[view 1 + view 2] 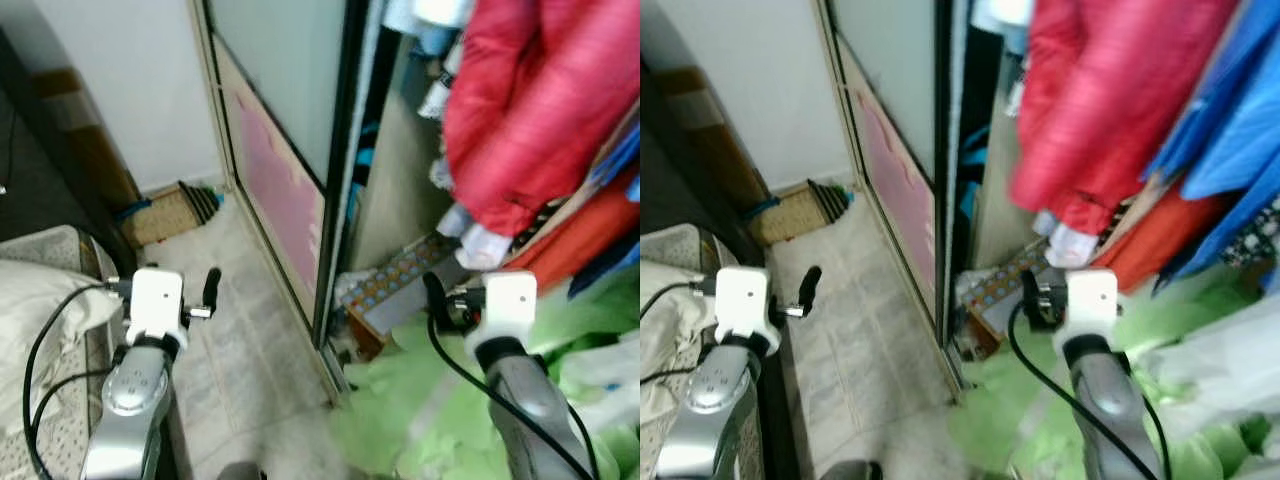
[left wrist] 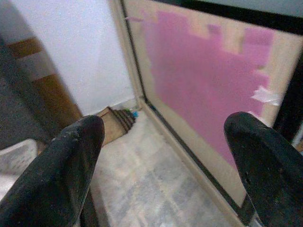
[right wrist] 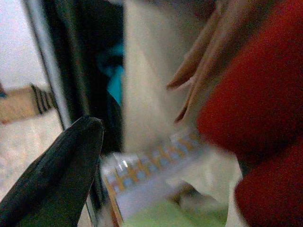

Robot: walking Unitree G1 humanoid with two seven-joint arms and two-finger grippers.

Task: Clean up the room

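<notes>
Left gripper (image 2: pixel 163 165) fingers wide open, empty, over tiled floor (image 1: pixel 250 350). Right gripper (image 1: pixel 440 300) faces open wardrobe (image 1: pixel 340 150) under red jacket (image 1: pixel 530 100); can't tell its finger state.

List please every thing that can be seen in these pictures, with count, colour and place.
jacket: one, red, hanging in the open wardrobe.
garments: several, blue and orange, hanging beside the jacket.
sliding door: one, pink lower panel, left of the wardrobe opening.
patterned box: one, blue and orange, on the wardrobe bottom.
green fabric: a heap, low at the right.
basket: one, tan, by the white wall.
left tool: black fingers open, over the tiled floor.
right tool: near the box.
</notes>
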